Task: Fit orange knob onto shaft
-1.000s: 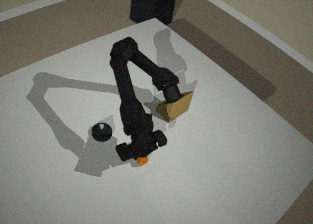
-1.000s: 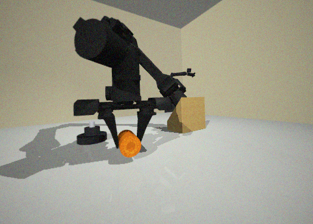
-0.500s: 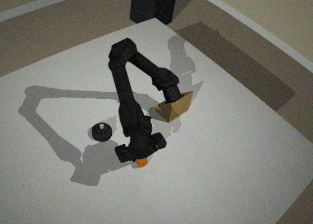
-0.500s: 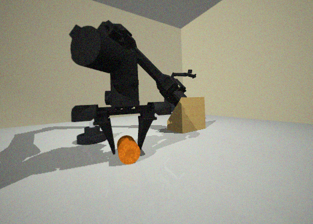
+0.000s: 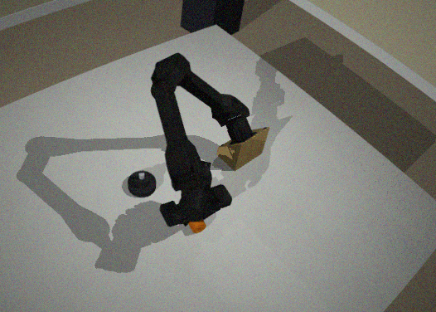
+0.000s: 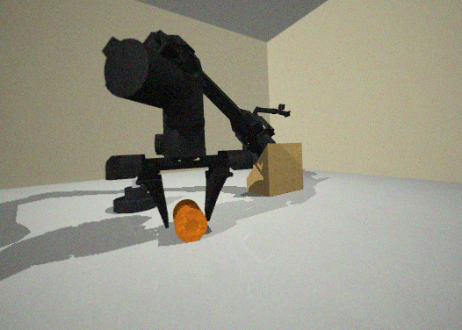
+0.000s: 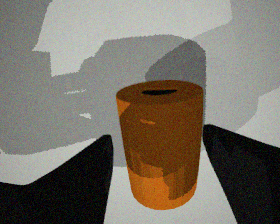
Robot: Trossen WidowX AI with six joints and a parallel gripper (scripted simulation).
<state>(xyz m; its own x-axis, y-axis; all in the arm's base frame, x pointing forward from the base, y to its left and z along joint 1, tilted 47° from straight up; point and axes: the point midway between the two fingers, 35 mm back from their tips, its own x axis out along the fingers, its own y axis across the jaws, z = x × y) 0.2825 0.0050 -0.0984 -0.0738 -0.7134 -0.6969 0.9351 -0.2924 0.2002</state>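
The orange knob (image 6: 190,222) lies on its side on the tabletop (image 6: 329,258), its slotted hole end facing toward my wrist camera. My fingers (image 6: 159,198) straddle it, spread wider than the knob and gripping nothing, a gap on each side. The round pedestal (image 5: 142,183) with its silver D-shaped shaft (image 5: 142,175) sits near, at about 10 o'clock from the knob in the top view. As I judge it, nothing is fitted yet: grasping, aligning the flats and pressing down all remain.
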